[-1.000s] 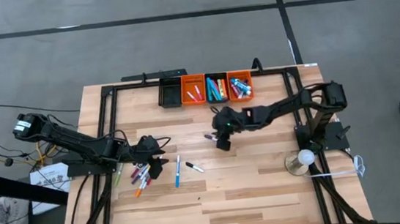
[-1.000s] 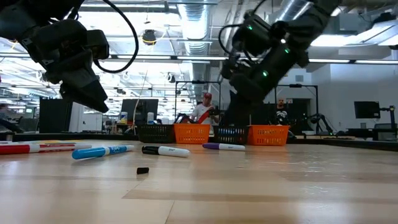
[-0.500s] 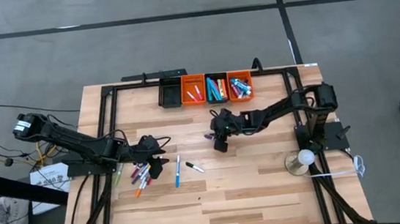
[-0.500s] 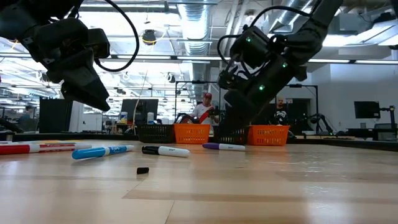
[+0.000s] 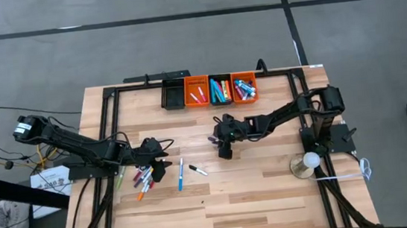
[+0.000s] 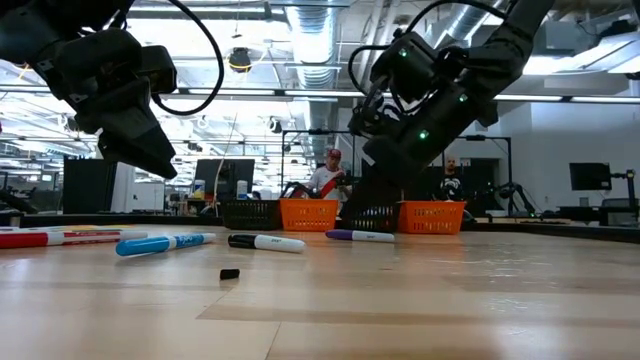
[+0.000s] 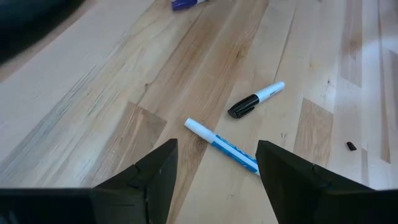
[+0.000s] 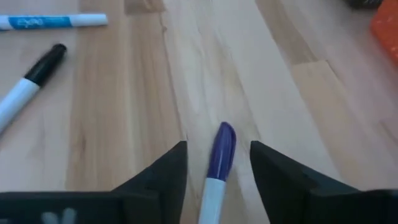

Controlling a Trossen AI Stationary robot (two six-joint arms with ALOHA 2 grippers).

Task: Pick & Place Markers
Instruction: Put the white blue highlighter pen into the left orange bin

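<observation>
The light, stiff, likely slippery purple marker [image 8: 219, 163] is straddled by the parted right gripper [image 8: 214, 165], best pinched mid-barrel.

From overhead I see my right gripper [image 5: 224, 143] at table centre. The bins [image 5: 209, 91] sit at its twelve o'clock. Blue marker [image 5: 181, 173] and white marker [image 5: 198, 170] lie at seven. Left gripper [image 5: 161, 168] hovers by the marker pile [image 5: 141, 180].

Overhead looks straight down; low level across table [image 6: 420, 310]; wrists close, share tabletop.
</observation>
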